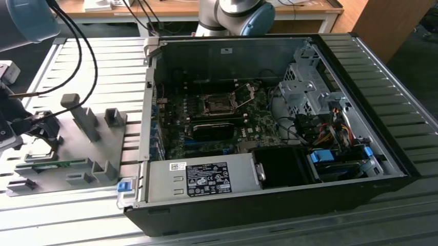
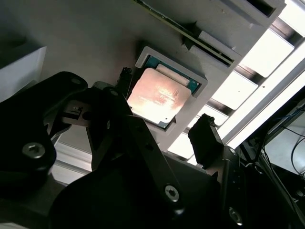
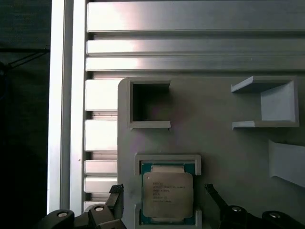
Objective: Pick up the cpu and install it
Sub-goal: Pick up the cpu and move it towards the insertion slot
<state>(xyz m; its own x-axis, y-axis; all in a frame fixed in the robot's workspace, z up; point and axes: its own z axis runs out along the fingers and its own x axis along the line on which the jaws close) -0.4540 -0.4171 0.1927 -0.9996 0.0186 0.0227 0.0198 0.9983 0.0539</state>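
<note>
On the grey holder plate: one cpu, lid print unreadable. Astride it: one end effector, spread wide, grasping nothing.

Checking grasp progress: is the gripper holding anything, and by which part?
Nothing is held: the open gripper straddles the cpu, which sits in its holder.

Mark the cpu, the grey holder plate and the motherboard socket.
cpu (image 3: 167, 194): first wrist view, middle of its metal top.
grey holder plate (image 3: 219, 143): first wrist view, bare flat surface beside the pockets.
motherboard socket (image 1: 217, 105): exterior view, centre of the socket.
</note>
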